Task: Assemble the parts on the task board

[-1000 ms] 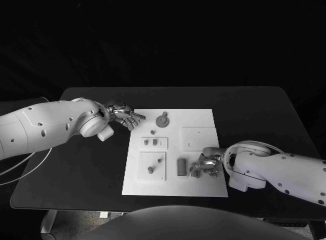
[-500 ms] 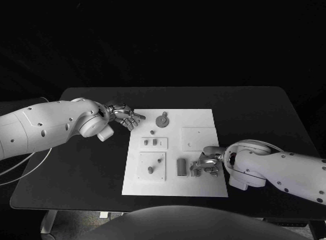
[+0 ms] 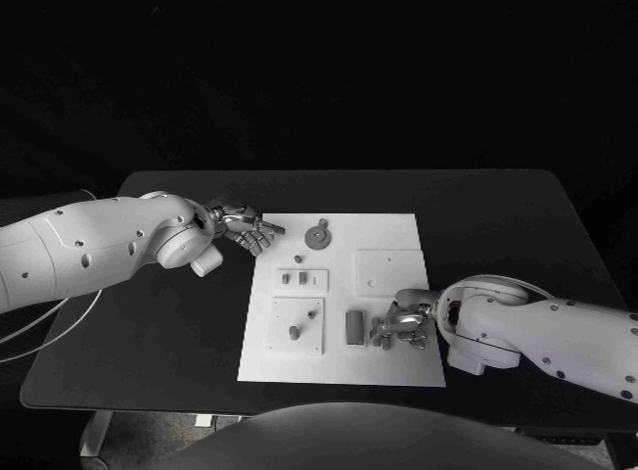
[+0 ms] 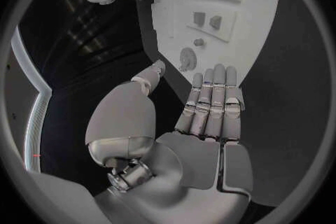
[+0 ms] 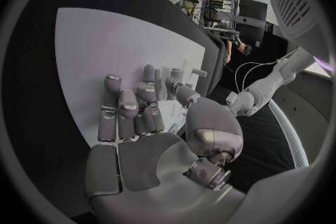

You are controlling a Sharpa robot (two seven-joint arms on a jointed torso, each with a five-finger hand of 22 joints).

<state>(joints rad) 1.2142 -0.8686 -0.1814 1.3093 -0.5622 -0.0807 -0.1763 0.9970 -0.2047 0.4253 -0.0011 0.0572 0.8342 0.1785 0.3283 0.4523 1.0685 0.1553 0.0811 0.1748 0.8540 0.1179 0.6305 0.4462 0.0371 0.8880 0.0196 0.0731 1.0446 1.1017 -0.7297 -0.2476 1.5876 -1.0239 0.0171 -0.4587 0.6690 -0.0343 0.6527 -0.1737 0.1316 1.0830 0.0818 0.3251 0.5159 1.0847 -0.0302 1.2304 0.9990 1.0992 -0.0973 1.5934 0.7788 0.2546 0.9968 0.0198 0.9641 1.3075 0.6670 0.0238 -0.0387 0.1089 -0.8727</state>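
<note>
Black tabletop (image 3: pixel 164 323) carries the white board (image 3: pixel 389 250). Near edge: right hand (image 3: pixel 404 326), fingers curled at a grey part (image 3: pixel 354 327); hold cannot be confirmed. Far corner: left hand (image 3: pixel 245 228), fingers apart, empty.

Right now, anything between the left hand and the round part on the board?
Nothing. In the head view, only bare board edge separates the left hand from the round part.

The head view looks down on the task board (image 3: pixel 341 294); both close wrist views share it (image 4: pixel 231 5)
</note>
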